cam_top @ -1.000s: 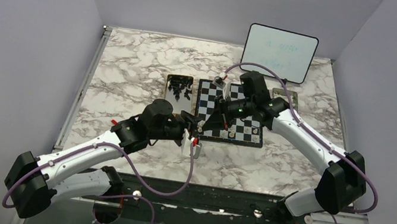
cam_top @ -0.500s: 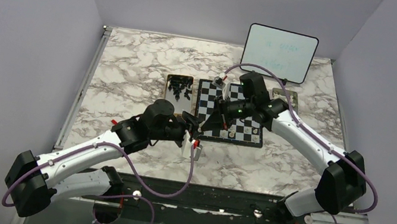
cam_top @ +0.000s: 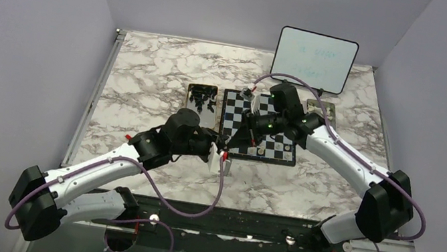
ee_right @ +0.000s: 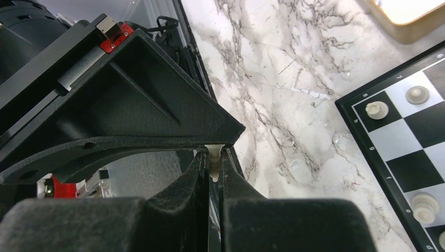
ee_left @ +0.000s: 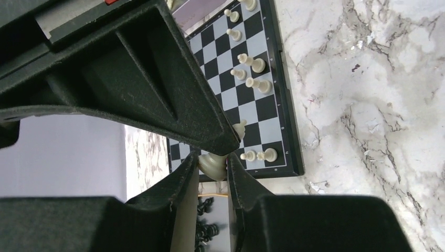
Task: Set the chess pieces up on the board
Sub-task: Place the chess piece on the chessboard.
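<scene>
Hands: left hand (ee_left: 212, 159) clamps cream chess piece (ee_left: 211, 165), right hand (ee_right: 213, 153) clamps cream piece (ee_right: 214, 165).

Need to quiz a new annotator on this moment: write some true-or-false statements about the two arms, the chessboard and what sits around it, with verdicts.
1. The right gripper has its jaws shut on a cream piece. True.
2. The board is bare. False: several standing pieces occupy its squares.
3. The tray left of the board holds black pieces. True.
4. The whiteboard lies flat on the board. False: it stands upright behind it, apart.
5. The left gripper has its jaws wide with nothing between them. False: a cream piece sits gripped between them.
</scene>
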### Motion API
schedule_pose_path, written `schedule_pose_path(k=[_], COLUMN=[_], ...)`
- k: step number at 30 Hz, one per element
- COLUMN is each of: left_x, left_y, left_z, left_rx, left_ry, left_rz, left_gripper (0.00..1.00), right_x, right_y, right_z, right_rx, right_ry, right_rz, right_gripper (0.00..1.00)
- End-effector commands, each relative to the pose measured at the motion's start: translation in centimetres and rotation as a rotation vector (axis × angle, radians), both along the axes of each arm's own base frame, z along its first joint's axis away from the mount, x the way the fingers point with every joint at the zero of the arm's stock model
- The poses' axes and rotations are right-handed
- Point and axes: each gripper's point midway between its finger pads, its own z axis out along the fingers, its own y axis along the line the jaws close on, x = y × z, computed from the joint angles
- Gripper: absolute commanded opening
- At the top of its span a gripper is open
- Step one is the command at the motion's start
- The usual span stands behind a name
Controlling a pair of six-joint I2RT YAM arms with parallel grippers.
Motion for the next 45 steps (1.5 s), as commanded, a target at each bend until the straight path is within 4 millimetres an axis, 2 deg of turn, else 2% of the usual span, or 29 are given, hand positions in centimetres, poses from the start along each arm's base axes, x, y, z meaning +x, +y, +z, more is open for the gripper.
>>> schedule_pose_path(k=[1, 8, 12, 18, 23, 26, 30, 34, 37, 41, 45], left_x=[1.0, 1.5, 1.6, 2.0, 2.4, 2.2, 2.2, 2.1, 1.9, 1.8, 2.1], left_y=[-0.2, -0.6, -1.2, -1.8, -2.2, -2.6, -2.6, -2.5, -2.4, -2.2, -1.5], left_z=[1.5, 2.8, 3.5, 3.9, 4.0, 3.8, 3.4, 2.7, 2.1, 1.9, 1.8], left_rx=[-0.043, -0.146, -0.238, -0.327, -0.373, -0.376, -0.382, -0.387, -0.381, -0.381, -0.369], left_ry=[0.078, 0.234, 0.345, 0.470, 0.542, 0.577, 0.607, 0.621, 0.635, 0.636, 0.603], left_rz=[0.109, 0.225, 0.289, 0.375, 0.420, 0.422, 0.439, 0.443, 0.448, 0.455, 0.485], left_gripper=[0.16, 0.15, 0.12, 0.10, 0.10, 0.10, 0.11, 0.21, 0.36, 0.55, 0.64], right_x=[0.6, 1.6, 1.8, 2.3, 2.5, 2.6, 3.3, 4.4, 5.0, 5.8, 6.2], right_y=[0.1, -0.2, -0.4, -1.6, -1.8, -1.9, -2.1, -3.1, -3.9, -5.7, -8.3], right_z=[1.9, 3.1, 3.9, 3.4, 3.1, 2.8, 3.3, 3.6, 3.4, 2.0, 1.3], right_rx=[0.036, 0.084, 0.135, 0.135, 0.145, 0.138, 0.151, 0.137, 0.093, -0.063, -0.211], right_ry=[-0.068, -0.102, -0.112, -0.132, -0.132, -0.131, -0.156, -0.200, -0.240, -0.279, -0.323], right_rz=[-0.062, -0.193, -0.260, -0.365, -0.393, -0.410, -0.453, -0.535, -0.568, -0.609, -0.654], right_gripper=[0.09, 0.17, 0.18, 0.22, 0.22, 0.16, 0.08, 0.03, 0.01, 0.01, 0.01])
